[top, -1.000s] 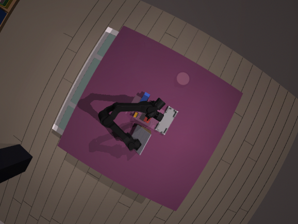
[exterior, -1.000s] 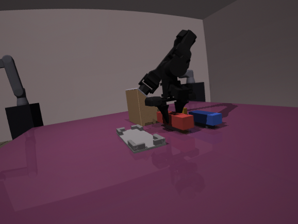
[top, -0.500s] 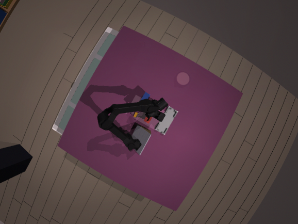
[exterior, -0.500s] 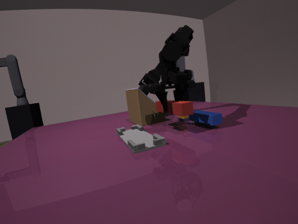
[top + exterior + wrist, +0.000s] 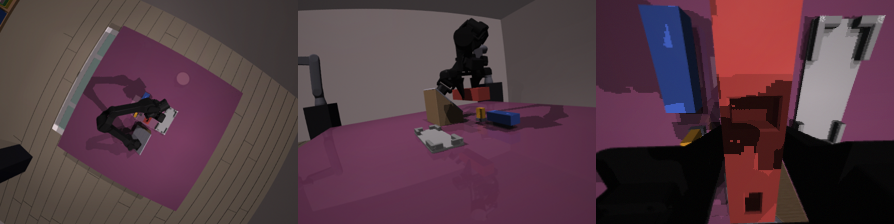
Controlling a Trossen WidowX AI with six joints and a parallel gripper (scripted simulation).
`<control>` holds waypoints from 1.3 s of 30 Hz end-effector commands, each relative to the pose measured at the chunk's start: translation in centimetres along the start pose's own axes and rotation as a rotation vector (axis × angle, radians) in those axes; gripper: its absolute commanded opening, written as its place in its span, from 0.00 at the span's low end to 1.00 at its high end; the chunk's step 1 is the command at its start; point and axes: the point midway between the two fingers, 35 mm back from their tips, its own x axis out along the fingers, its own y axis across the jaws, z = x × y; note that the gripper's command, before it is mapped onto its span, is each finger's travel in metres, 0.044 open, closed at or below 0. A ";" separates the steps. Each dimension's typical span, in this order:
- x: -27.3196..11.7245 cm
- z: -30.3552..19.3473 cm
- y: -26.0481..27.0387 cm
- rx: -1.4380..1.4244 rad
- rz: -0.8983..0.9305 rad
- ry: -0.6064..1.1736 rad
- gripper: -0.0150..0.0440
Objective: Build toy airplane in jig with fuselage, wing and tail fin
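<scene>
The red fuselage (image 5: 147, 120) (image 5: 478, 93) (image 5: 756, 50) is in the air, about level, with its larger and smaller sockets facing up at the wrist camera. My gripper (image 5: 469, 92) (image 5: 750, 126) is shut on it across its width, near the larger socket. The pale grey cradle (image 5: 167, 121) (image 5: 438, 138) (image 5: 828, 85) lies empty on the table, to the right in the wrist view. The blue wing (image 5: 145, 95) (image 5: 502, 117) (image 5: 671, 55) lies on the table on the other side. The yellow tail fin (image 5: 135, 114) (image 5: 480, 113) (image 5: 691, 137) stands upright on a grey base near the wing.
A wedge-shaped block (image 5: 142, 139) (image 5: 432, 108) (image 5: 791, 200) with a grey sloping top and brown sides stands close beside the fuselage and the cradle. My arm reaches over it in the exterior view. A grey arm (image 5: 315, 75) is in the left background of that view.
</scene>
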 end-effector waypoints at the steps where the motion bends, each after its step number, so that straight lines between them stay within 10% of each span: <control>1: -1.5 -0.1 0.1 -0.008 -0.005 -0.003 0.25; 39: 2.0 1.0 -9.7 0.050 -0.009 -0.005 0.25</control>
